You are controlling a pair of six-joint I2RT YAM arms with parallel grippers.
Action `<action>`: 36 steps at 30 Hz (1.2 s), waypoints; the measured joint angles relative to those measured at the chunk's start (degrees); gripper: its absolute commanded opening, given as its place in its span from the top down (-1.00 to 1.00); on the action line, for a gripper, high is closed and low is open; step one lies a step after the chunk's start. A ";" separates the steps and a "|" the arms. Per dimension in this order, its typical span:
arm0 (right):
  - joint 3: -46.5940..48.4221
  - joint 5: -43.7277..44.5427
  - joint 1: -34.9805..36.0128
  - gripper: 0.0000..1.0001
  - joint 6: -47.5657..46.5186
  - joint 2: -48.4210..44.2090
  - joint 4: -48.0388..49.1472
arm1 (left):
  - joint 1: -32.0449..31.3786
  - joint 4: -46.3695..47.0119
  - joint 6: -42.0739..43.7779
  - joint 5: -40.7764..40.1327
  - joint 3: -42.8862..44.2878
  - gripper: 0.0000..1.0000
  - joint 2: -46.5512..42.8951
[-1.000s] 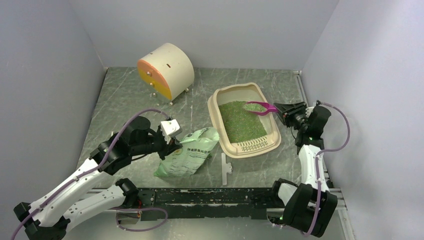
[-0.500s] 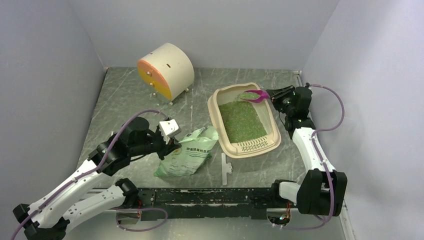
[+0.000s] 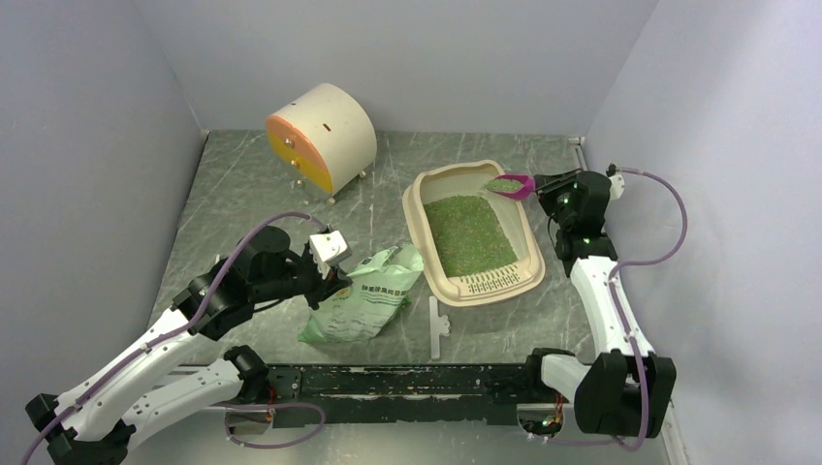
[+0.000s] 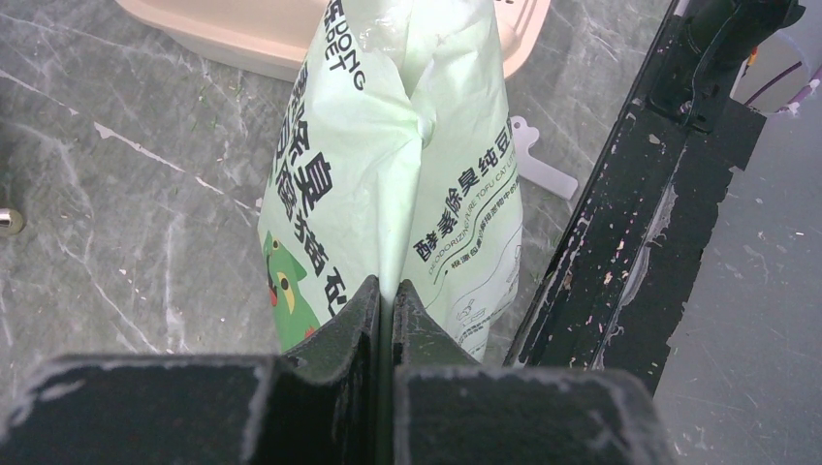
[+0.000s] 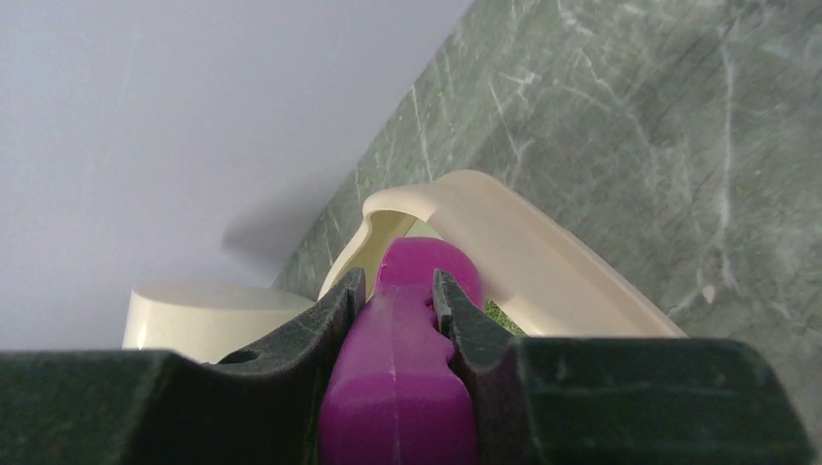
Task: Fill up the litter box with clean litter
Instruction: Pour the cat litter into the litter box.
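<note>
The beige litter box (image 3: 416, 215) sits right of centre, its grille ledge at the near end. A bed of green clean litter (image 3: 469, 234) covers its floor. My right gripper (image 3: 543, 185) is shut on the handle of a magenta scoop (image 3: 512, 184) that carries green granules over the box's far right corner. In the right wrist view the scoop handle (image 5: 405, 368) sits between the fingers above the box rim (image 5: 504, 232). My left gripper (image 3: 336, 273) is shut on the edge of the light-green litter bag (image 3: 368, 294), which also shows in the left wrist view (image 4: 407, 155).
A cream half-cylinder cabinet with an orange face (image 3: 323, 138) stands at the back left. A small white plastic piece (image 3: 436, 325) lies near the front rail (image 3: 407, 380). Grey walls close in the left, back and right sides.
My right arm has carried the loaded scoop from over the box's right side toward its far right corner. The left arm and bag have not moved.
</note>
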 measured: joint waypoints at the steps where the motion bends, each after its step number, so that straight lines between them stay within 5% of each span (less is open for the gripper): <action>1: -0.02 0.57 -0.02 1.00 -0.46 -1.01 -0.66 | 0.00 0.00 0.00 0.00 -0.02 0.90 0.00; 24: -4.81 2.99 -0.02 1.00 -10.03 -31.52 -28.94 | 0.00 0.04 -0.07 0.48 -0.02 0.91 0.00; 36: -2.10 -9.14 0.04 1.00 -17.29 -23.26 -31.95 | 0.00 0.26 -0.35 0.68 -0.13 0.90 0.00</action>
